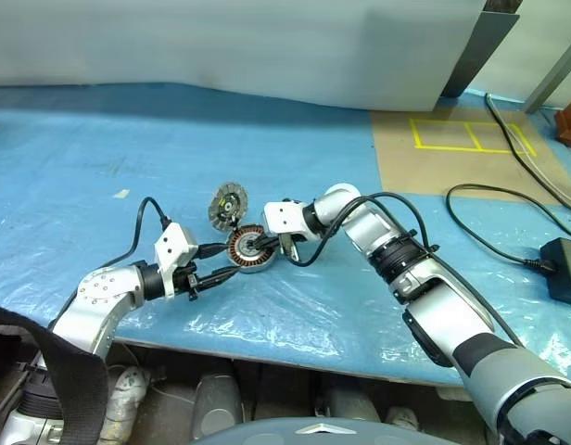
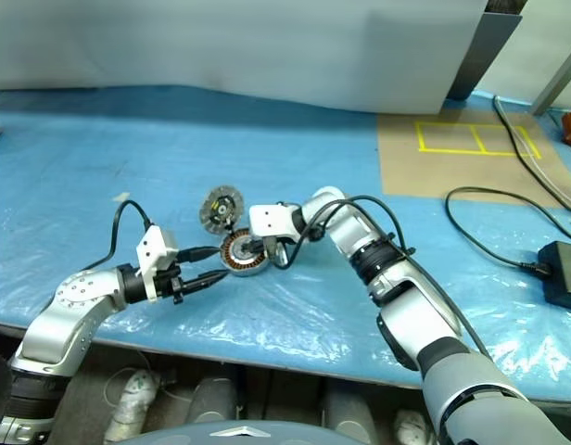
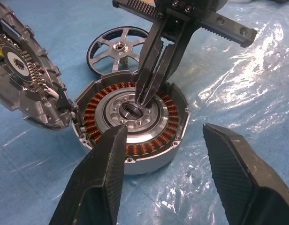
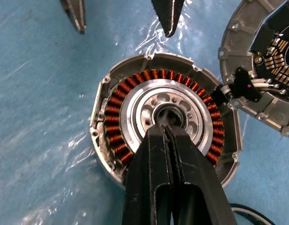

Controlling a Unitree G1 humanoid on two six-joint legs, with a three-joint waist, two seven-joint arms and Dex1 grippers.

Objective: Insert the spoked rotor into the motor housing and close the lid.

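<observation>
The motor housing (image 3: 130,140), a grey puck with copper windings around a silver centre, lies on the blue sheet. My right gripper (image 4: 167,129) is shut, with nothing between its fingers, and its tips rest at the housing's centre hole. My left gripper (image 3: 164,129) is open, its fingers on either side of the housing's near rim without touching it. The lid (image 1: 227,204) leans tilted beside the housing, its inner side showing a board and a yellow label, and a wire bundle joins it to the housing. The spoked rotor (image 3: 117,49) lies flat just right of the housing.
Black cables (image 1: 489,236) and a black power brick (image 1: 564,269) lie at the right. A brown board with yellow tape lines (image 1: 471,134) is at the back right. The table's front edge (image 1: 267,352) runs close below the arms. A pale wall panel (image 1: 267,46) stands behind.
</observation>
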